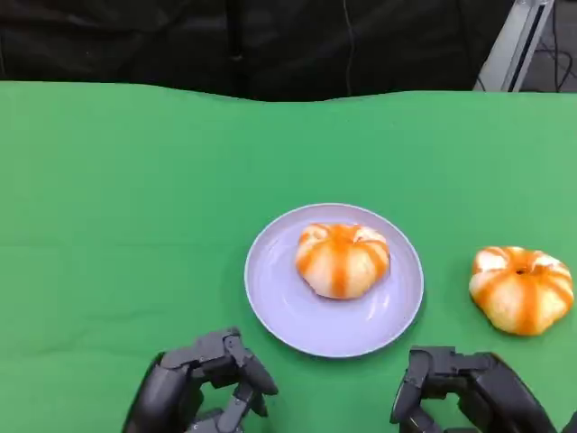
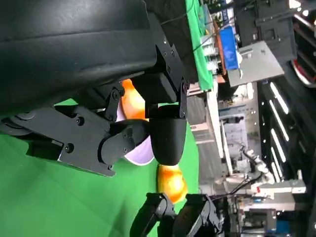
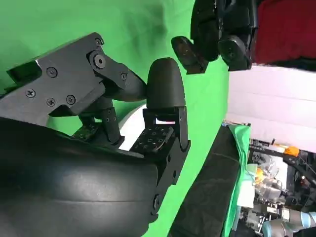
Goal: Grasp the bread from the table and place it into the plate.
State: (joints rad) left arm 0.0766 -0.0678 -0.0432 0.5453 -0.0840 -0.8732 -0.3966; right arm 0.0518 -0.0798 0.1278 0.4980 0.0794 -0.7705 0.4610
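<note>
1. One bread roll (image 1: 343, 260) already sat on the lilac plate (image 1: 275, 298), a little right of the plate's middle, in the centre of the head view.
2. A second bread roll (image 1: 521, 289) lay on the green bench (image 1: 108, 198) at the right edge of the frame, well apart from the plate's rim and not touching it. By my reading this was the one the task now asked for.
3. The right hand (image 1: 469, 392) hovered at the lower right of the frame, just below and slightly left of that loose roll. It held nothing, and its fingers looked nearly closed, though the lower edge of the frame cut them off.
4. The left hand (image 1: 203, 383) sat at the lower left, below and left of the plate. It was bare too, its fingers bent and nearly closed.
5. The right hand was plainly the nearer one; the roll lay up and to the right of it in the frame.
6. The roll was round and domed, with no real long axis, so the angle of approach probably mattered little.
7. The carry would then run leftward to the plate, where the free room lay left of the seated roll.
</note>
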